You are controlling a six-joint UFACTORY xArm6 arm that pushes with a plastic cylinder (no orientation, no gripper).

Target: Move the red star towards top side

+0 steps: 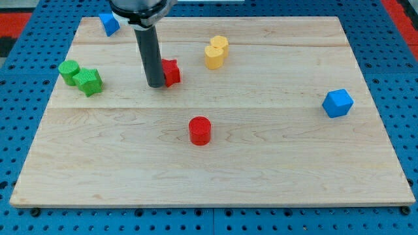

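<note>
My tip (155, 85) touches the left face of the red star (171, 72), which sits left of centre in the counter's (261, 170) upper half. The tool is a bare rod, grasping nothing. Beside the star rather than below it, it looks badly placed for pushing toward the top edge.

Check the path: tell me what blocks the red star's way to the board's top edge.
Nothing visible does. The red star sits against my tip, on its right; the board above it is bare. The yellow blocks lie off to the view's right.
</note>
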